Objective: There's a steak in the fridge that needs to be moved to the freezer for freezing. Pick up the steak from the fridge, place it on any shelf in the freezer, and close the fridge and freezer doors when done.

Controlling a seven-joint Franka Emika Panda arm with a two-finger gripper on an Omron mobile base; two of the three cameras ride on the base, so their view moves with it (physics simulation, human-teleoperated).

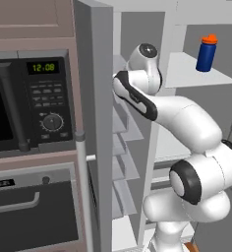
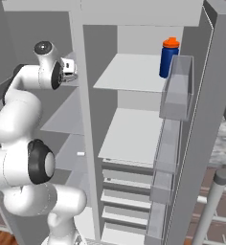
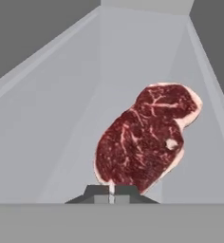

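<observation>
Both tall doors [image 1: 94, 123] stand swung wide, leaving the fridge [image 2: 134, 129] and the narrower freezer [image 1: 125, 128] open to the arm. A blue bottle [image 2: 169, 57] sits near the front right edge of the fridge's top shelf. The arm reaches into the freezer over a shelf [image 3: 61, 142] with grey walls close on both sides. The gripper [image 3: 111, 195] has its jaws pressed together, pinching the lower edge of the steak [image 3: 144, 137], which is tilted above that shelf.
</observation>
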